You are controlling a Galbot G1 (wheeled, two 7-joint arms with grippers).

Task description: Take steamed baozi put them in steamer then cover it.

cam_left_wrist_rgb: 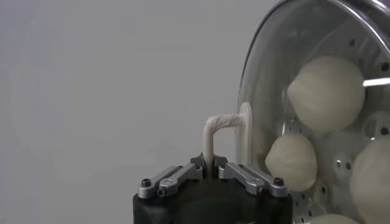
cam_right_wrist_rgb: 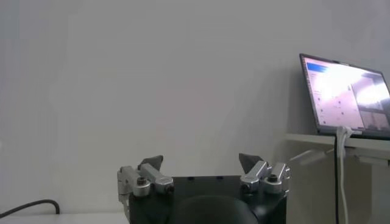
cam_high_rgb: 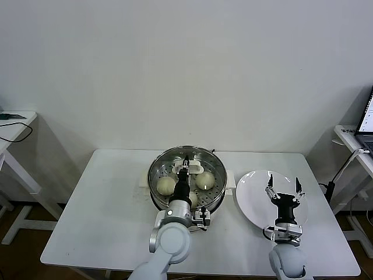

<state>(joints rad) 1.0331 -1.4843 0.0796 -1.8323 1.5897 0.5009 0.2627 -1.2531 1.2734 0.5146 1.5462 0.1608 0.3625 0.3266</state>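
The steamer (cam_high_rgb: 217,200) stands mid-table with several cream-white baozi (cam_high_rgb: 166,185) on its perforated tray. The clear glass cover (cam_high_rgb: 204,158) lies over or just above the pot. My left gripper (cam_high_rgb: 185,170) is shut on the cover's white bar handle (cam_high_rgb: 193,167). In the left wrist view the gripper (cam_left_wrist_rgb: 209,168) pinches the handle (cam_left_wrist_rgb: 223,123), and the baozi (cam_left_wrist_rgb: 326,93) show through the cover's glass (cam_left_wrist_rgb: 286,36). My right gripper (cam_high_rgb: 283,188) is open and empty above the white plate, fingertips up; in the right wrist view it (cam_right_wrist_rgb: 201,163) faces the wall.
A flat white plate (cam_high_rgb: 252,201) lies right of the steamer, with nothing on it. The steamer's white handles stick out at both sides. A side table with a laptop (cam_right_wrist_rgb: 344,94) stands far right, another small table (cam_high_rgb: 14,125) far left.
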